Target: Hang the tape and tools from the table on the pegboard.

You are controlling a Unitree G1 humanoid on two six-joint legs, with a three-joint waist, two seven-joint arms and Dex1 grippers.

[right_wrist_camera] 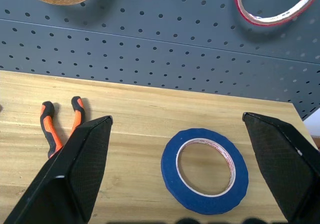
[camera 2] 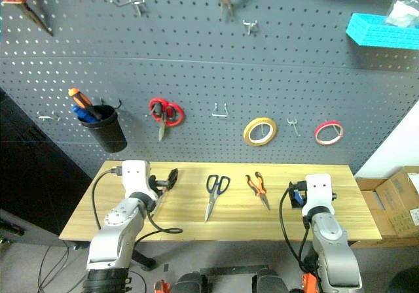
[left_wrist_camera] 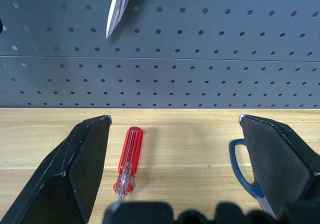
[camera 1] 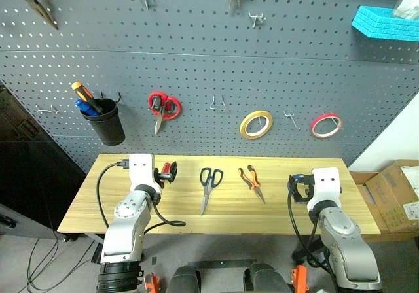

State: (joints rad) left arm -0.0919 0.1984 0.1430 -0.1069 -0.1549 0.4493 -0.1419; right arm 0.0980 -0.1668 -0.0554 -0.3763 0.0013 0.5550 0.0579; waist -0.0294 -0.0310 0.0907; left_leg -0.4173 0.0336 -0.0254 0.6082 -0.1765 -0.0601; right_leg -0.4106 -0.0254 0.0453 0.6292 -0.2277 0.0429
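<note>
1. Both grippers, left and right, spread wide, pinching nothing, poised low over table.
2. Blue tape flat on the planks ahead of right gripper; probably light, stiff; best pinched across the ring's wall.
3. Scissors and pliers mid-table: likely rigid, slick steel; grab handles.
4. Black cup on pegboard holding screwdrivers.
</note>
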